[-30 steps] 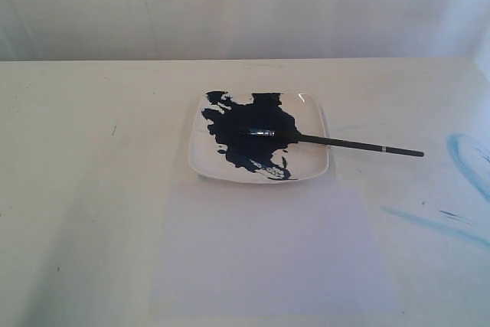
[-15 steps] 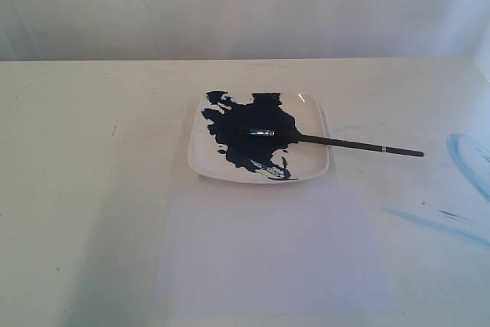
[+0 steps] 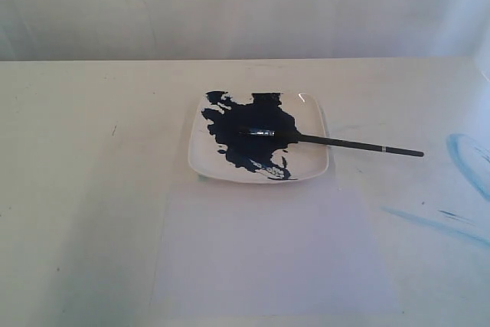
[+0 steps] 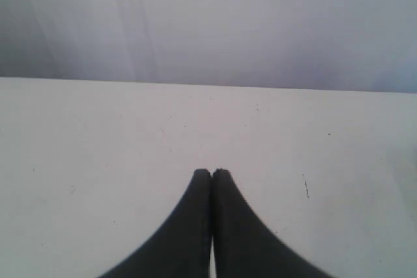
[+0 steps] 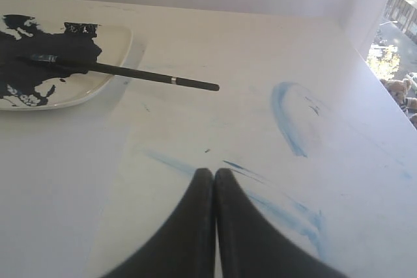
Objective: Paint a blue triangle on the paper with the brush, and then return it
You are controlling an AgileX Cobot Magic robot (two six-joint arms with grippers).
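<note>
Brush (image 3: 337,143): lying flat, tip in the navy paint splash (image 3: 245,132) on the square white plate (image 3: 312,168), handle jutting right past the rim. Paper (image 3: 276,258): flat on the counter (image 3: 84,189), just on the near side of the plate. Left jaws, right jaws: both clenched on nothing.
</note>
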